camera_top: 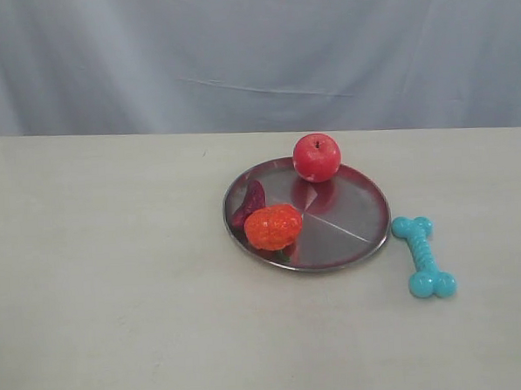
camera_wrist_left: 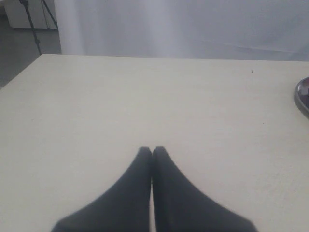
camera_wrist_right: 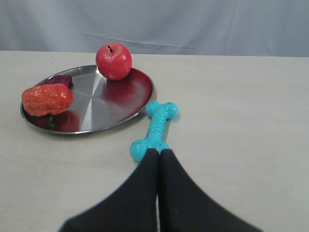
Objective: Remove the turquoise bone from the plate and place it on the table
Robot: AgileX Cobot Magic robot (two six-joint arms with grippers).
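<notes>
The turquoise bone [camera_top: 424, 256] lies flat on the pale table [camera_top: 116, 281], just right of the silver plate [camera_top: 358, 216] and off its rim. The right wrist view shows the bone [camera_wrist_right: 155, 128] beside the plate [camera_wrist_right: 96, 101], one knobby end partly hidden behind my right gripper [camera_wrist_right: 159, 152]. That gripper's black fingers are pressed together with nothing between them. My left gripper [camera_wrist_left: 152, 151] is shut too, over bare table, with only the plate's edge [camera_wrist_left: 303, 96] at the side of its view. Neither gripper shows in the exterior view.
On the plate sit a red apple [camera_top: 316, 157] at the back rim, an orange-red knobbly toy [camera_top: 273, 227] at the front left, and a dark purple piece [camera_top: 250, 202] beside it. A grey-white curtain hangs behind the table.
</notes>
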